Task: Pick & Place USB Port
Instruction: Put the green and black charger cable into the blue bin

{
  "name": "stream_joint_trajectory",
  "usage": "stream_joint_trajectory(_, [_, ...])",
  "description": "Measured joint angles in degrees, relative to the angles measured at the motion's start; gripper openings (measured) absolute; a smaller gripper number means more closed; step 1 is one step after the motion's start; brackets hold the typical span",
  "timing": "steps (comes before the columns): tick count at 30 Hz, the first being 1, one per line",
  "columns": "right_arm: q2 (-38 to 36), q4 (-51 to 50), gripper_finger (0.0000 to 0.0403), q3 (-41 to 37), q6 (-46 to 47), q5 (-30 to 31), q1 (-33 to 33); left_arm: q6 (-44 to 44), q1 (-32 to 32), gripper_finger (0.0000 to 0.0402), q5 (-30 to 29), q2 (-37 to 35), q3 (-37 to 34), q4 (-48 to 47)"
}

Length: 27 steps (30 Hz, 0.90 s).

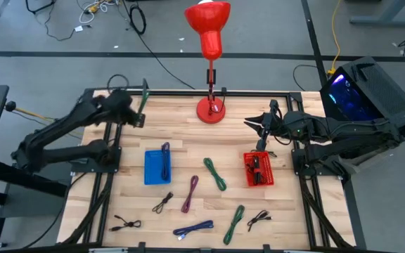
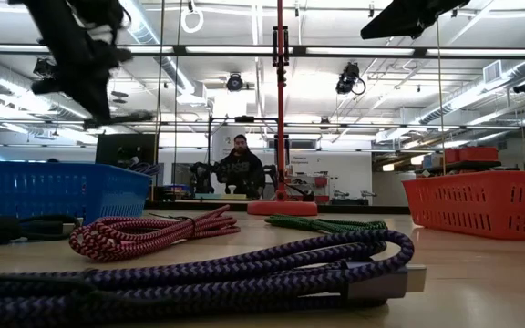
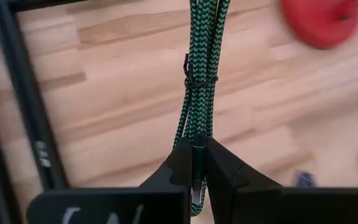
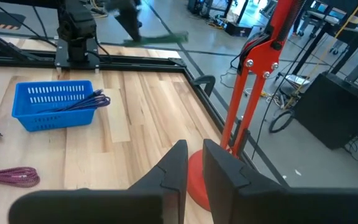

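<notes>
My left gripper [image 1: 141, 111] hangs above the table's far left corner, shut on a green braided USB cable [image 3: 199, 68] that is tied into a bundle. The right wrist view shows this cable [image 4: 160, 38] in the air as a blur. A blue basket [image 1: 158, 167] on the left of the table holds a purple cable. A red basket [image 1: 259, 169] on the right holds black cables. My right gripper [image 4: 194, 165] waits high over the table's right side, near the red basket, with a narrow gap between its fingers and nothing in it. My left gripper pinches the green cable bundle near one end [image 3: 195, 146] between its two fingers. The bundle runs on ahead along the line of the fingers. It is lifted clear of the table, with the rest of it sticking out beyond the fingertips.
A red lamp stand [image 1: 211, 109] rises at the far middle edge. Loose cables lie on the near half: two green [image 1: 215, 174] [image 1: 234, 223], a maroon one [image 1: 190, 193], a blue-purple one [image 1: 193, 228] and several black ones [image 1: 126, 224]. A person [image 2: 241, 169] sits beyond the table.
</notes>
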Motion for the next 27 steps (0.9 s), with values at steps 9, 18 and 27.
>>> stream_joint_trajectory(9, [0.00, 0.51, 0.0051, 0.00, 0.00, 0.00, 0.00, -13.26, -14.52, 0.0022, -6.71, -12.27, 0.00, -8.37])
stream_joint_trajectory(18, [0.00, 1.31, 0.0051, 0.00, 0.02, 0.00, 0.00, -23.57, -28.82, 0.0022, -14.43, -11.91, -0.01, -10.63])
stream_joint_trajectory(27, [0.00, 1.33, 0.0051, 0.00, 0.07, 0.00, 0.00, -34.98, -45.56, 0.0022, -20.32, -7.91, -4.12, -6.10])
